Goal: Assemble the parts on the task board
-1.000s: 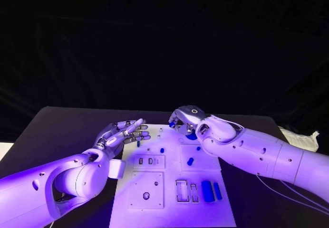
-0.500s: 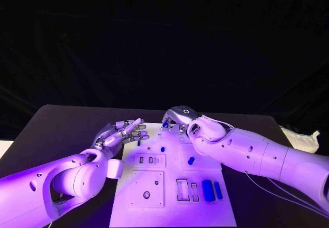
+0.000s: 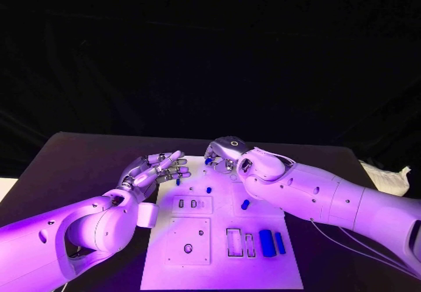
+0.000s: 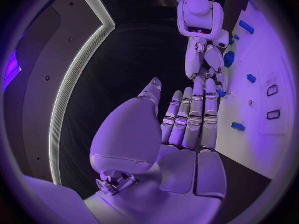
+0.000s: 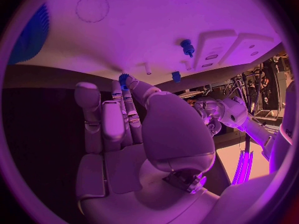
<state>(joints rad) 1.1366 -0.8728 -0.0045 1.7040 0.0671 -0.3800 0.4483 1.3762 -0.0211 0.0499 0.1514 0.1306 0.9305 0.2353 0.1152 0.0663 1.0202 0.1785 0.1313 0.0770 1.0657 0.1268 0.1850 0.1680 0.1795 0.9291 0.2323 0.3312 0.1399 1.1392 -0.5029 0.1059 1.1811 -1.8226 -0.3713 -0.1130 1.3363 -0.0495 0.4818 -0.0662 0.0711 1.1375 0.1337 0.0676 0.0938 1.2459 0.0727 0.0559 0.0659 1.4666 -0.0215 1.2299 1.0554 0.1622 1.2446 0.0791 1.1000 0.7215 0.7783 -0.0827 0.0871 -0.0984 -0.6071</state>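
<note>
Nearest, low in the head view, two long blue parts [image 3: 272, 243] are seen lying side by side on the white task board [image 3: 219, 267], long axes running up the frame. Mid-frame, the left hand [image 3: 156, 172] is held wide over the board's left edge on the bench [image 3: 75, 158], gripping nothing. Farthest, a small blue part [image 5: 124, 79] is pinched by the right hand [image 3: 224, 156]; its axis cannot be told.
</note>
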